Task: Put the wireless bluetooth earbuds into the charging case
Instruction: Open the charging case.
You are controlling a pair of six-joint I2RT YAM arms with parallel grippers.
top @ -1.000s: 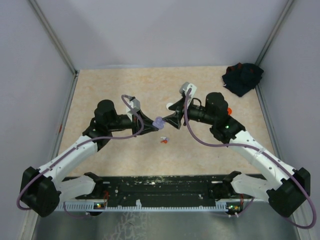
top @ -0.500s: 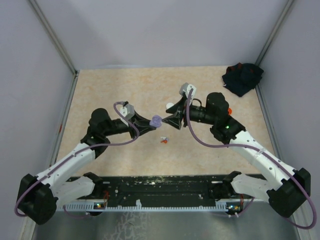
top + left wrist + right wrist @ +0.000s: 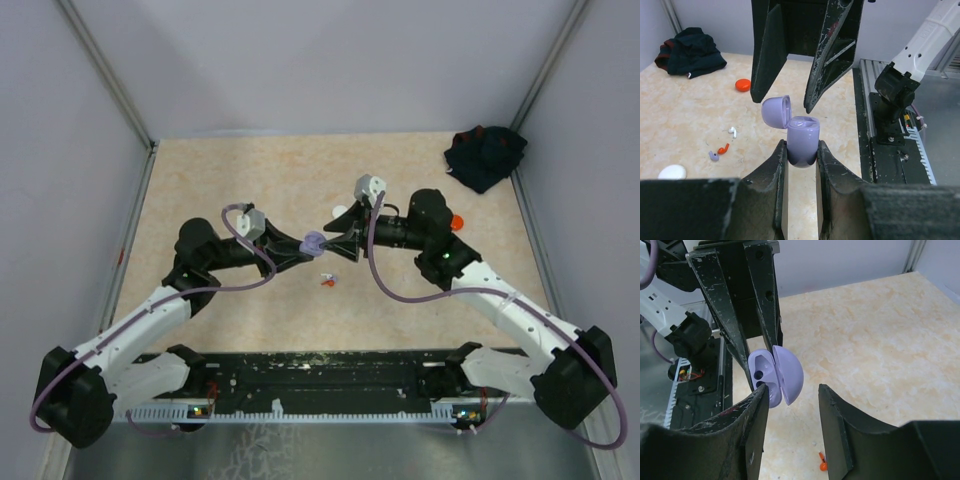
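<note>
My left gripper is shut on the body of a lavender charging case, held above the table with its lid hinged open. In the right wrist view the case's two empty sockets show. My right gripper is open, its jaws just in front of the case, on either side of the lid. Three tiny earbuds lie on the table below: white, red and purple.
An orange round case and a white round case lie on the table. A dark crumpled cloth sits in the far right corner. The black rail runs along the near edge.
The left arm has drawn its elbow back to the left, still holding the case at the middle. The right gripper has turned and edged left toward the case.
</note>
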